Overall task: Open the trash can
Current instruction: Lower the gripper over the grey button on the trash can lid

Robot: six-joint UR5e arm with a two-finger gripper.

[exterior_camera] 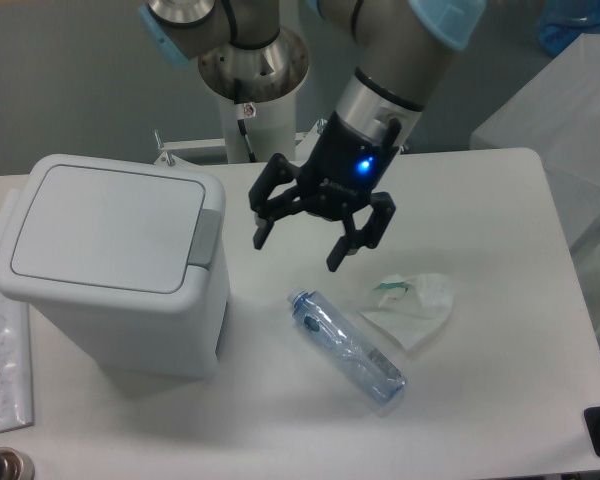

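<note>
Gripper (297, 244) hovering over table (500, 200), jaws spread wide, holding nothing.
Trash can (110, 260) sits to the gripper's left in view, lid shut, grey tab (207, 237) on the edge facing the gripper. Plastic bottle (346, 345) lies below the gripper; crumpled white wrapper, maybe tissue (412, 306), lower right.
</note>
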